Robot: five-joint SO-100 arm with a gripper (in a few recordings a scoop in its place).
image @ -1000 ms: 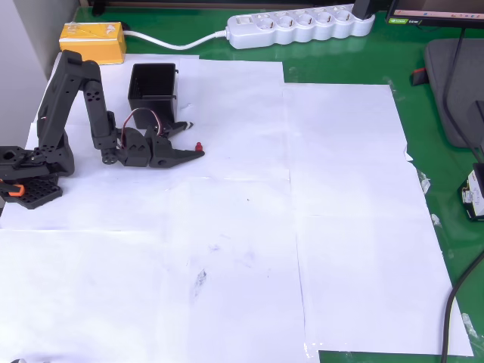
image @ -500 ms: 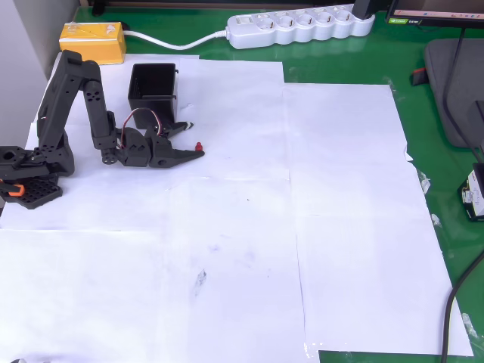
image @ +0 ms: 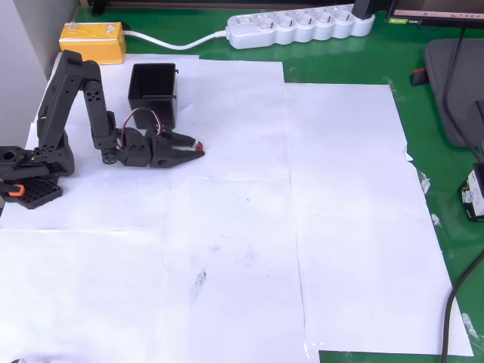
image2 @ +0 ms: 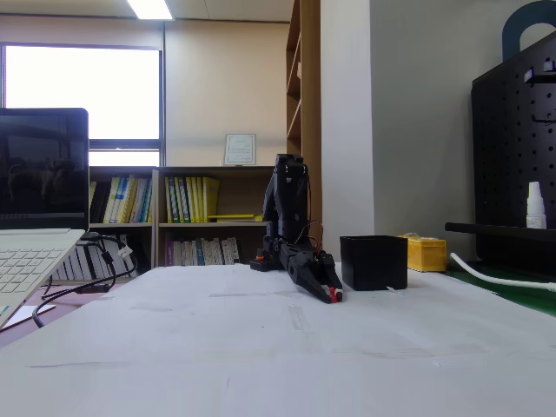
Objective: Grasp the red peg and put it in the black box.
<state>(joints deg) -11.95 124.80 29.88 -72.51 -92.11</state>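
A: Going left to right in the overhead view, we see first the black five-joint arm, its base at the far left, reaching right along the white paper. At its end the black two-finger gripper (image: 198, 149) has changed: half a second ago the upper finger stood apart from the lower, with the peg lying loose between the tips. Now the fingers have drawn together.

B: And the tiny bright red plastic peg (image: 198, 145)?

A: We see it as a red speck pinched at the fingertips, low on the paper. In the fixed view the same red spot (image2: 333, 298) sits at the gripper tip (image2: 331, 295), just left of the box. We judge the grasp made, so the lift comes next.

B: Where must it go?

A: To the small square black plastic box (image: 153, 91), which stands just beyond the gripper, toward the top of the overhead view, open mouth up.

B: Our count?

A: One peg, one black box, one yellow rectangular box (image: 94, 41) at the upper left, and one white power strip (image: 299, 26) further right.
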